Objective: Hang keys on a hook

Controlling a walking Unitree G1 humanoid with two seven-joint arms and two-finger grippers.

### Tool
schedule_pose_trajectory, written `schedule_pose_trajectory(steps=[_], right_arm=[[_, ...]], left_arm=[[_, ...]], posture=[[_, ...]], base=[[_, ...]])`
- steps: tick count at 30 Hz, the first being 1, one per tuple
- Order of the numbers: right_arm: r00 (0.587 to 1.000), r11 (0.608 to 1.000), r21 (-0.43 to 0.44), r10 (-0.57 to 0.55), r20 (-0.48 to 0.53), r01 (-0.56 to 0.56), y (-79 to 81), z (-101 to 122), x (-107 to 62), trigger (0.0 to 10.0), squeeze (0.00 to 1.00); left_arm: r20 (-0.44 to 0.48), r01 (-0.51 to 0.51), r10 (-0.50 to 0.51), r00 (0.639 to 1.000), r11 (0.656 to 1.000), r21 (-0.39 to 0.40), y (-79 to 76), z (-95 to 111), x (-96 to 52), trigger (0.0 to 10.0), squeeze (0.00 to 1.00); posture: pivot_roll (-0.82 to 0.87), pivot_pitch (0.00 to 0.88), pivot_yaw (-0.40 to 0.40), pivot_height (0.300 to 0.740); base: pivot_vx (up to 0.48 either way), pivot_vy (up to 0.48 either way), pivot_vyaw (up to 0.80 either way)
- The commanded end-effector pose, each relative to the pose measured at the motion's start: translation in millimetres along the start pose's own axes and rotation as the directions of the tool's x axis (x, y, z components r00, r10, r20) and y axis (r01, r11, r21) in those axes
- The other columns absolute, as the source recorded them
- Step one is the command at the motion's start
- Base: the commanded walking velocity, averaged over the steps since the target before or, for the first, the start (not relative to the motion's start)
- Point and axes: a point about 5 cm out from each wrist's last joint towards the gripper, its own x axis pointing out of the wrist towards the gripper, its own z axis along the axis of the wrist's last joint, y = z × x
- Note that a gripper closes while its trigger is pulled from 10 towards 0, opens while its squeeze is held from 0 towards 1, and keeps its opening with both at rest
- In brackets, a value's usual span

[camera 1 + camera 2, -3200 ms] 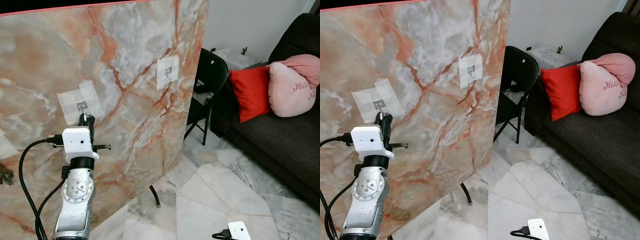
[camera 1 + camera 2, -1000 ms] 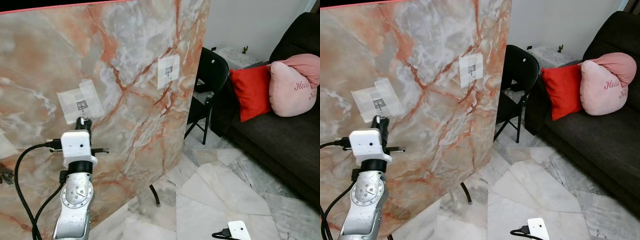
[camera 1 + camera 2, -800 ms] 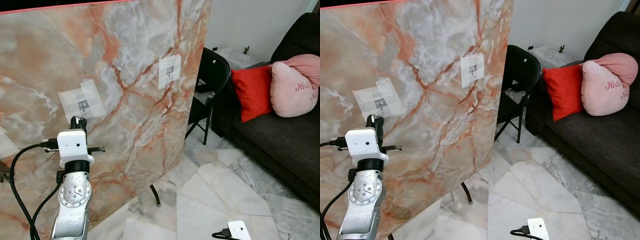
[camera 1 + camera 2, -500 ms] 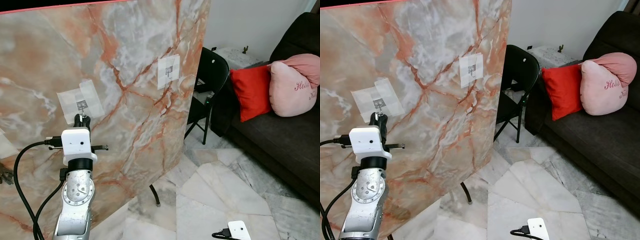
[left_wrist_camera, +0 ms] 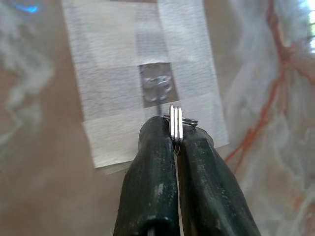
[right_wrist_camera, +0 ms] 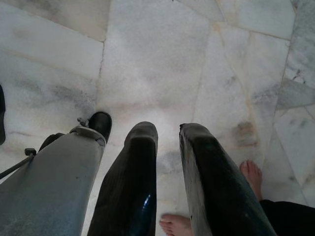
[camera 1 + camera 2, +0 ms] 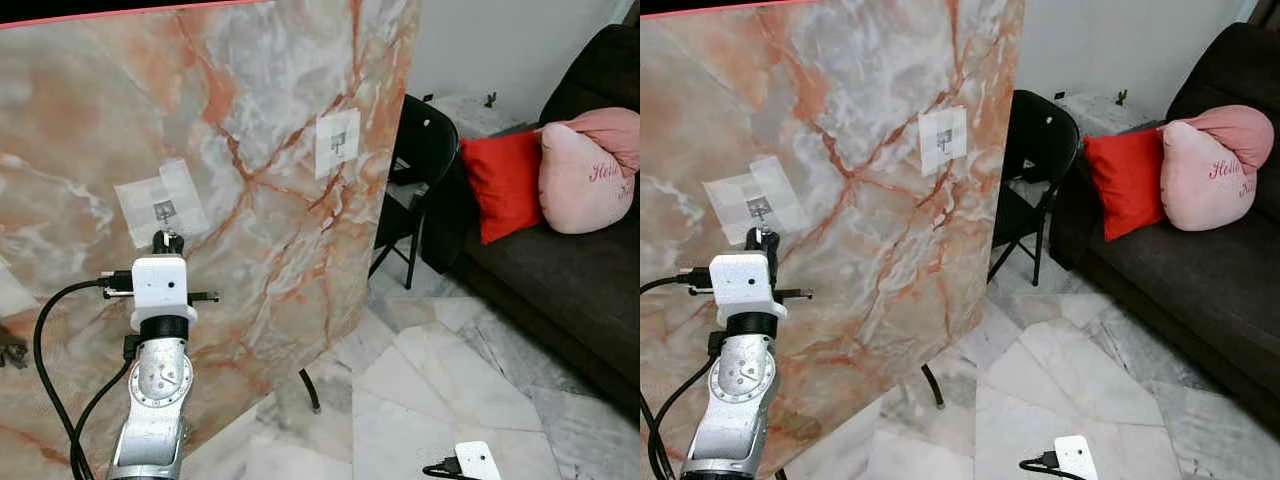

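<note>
Where wrist reveals: key ring (image 5: 175,124) below hook (image 5: 157,88).

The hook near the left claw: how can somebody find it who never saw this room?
Find the tall marble panel. Three white tape patches sit on it; the hook is on the middle patch, just above the left claw. Another patch sits higher, near the black chair.
</note>
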Motion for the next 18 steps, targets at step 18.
schedule_pose_trajectory(steps=[18], right_arm=[[1.0, 1.0, 0.007, -0.008, 0.017, 0.008, -1.8, 4.8, 0.0, 10.0, 0.0]], left_arm=[[0.029, -0.033, 0.031, 0.999, 0.998, 0.055, 4.2, 2.9, -2.6, 10.0, 0.0]], posture=[[0.13, 0.0, -0.1, 0.74]], base=[[0.0, 0.0, 0.0]])
